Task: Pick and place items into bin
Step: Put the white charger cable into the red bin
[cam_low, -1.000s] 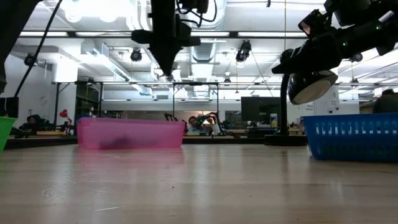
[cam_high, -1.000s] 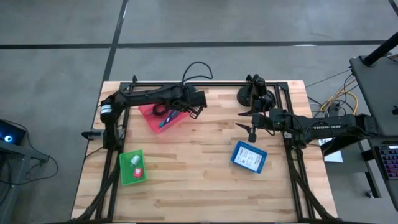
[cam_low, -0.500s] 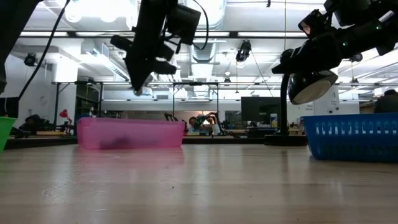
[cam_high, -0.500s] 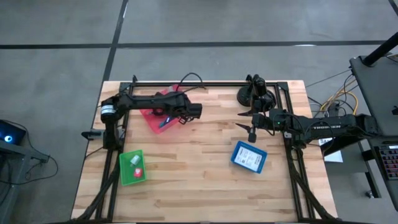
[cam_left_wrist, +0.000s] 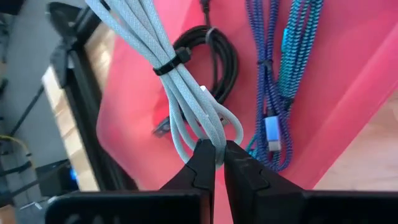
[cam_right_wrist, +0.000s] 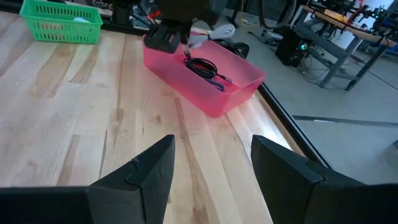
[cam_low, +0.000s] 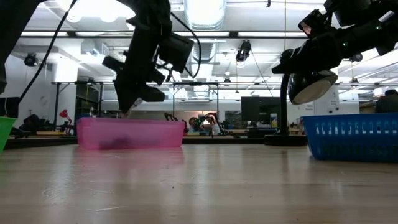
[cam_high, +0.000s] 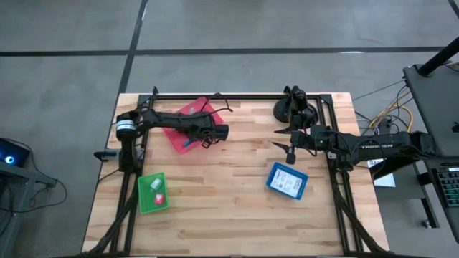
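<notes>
Left wrist view: your left gripper (cam_left_wrist: 219,163) pinches shut on the pale braided cable (cam_left_wrist: 180,93) over the pink bin (cam_left_wrist: 348,81); it looks light and floppy, so take it at the bundled loops. Right gripper (cam_right_wrist: 211,177) waits open, empty.

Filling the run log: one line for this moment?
left gripper: shut on pale grey cable, over pink bin | right gripper: open, waiting mid-table | blue bin; green bin

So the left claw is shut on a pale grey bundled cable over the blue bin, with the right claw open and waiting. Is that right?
Not quite: the bin is pink, not blue. The left wrist view shows the left claw shut on the pale grey bundled cable over the pink bin. The blue bin sits below the right claw, which is open and waiting.
</notes>
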Controlling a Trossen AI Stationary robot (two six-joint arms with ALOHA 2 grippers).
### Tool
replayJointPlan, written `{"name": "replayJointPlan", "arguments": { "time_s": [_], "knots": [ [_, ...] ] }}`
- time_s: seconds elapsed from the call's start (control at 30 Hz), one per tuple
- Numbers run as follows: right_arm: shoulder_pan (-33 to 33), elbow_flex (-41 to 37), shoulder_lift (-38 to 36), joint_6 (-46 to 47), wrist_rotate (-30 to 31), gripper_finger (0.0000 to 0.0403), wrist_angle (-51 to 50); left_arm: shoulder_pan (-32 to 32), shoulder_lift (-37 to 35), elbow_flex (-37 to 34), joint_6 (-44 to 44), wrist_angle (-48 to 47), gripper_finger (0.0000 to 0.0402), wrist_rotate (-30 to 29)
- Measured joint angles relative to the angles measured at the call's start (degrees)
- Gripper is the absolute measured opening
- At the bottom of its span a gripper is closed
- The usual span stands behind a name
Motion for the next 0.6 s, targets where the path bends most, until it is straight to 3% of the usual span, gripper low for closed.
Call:
{"name": "replayJointPlan", "arguments": {
  "time_s": [0.6],
  "knots": [
    [0.00,0.00,0.00,-0.02,0.00,0.0199,0.02,12.78,0.28,-1.95,23.35,12.57,0.0002,20.41]
  ]
}}
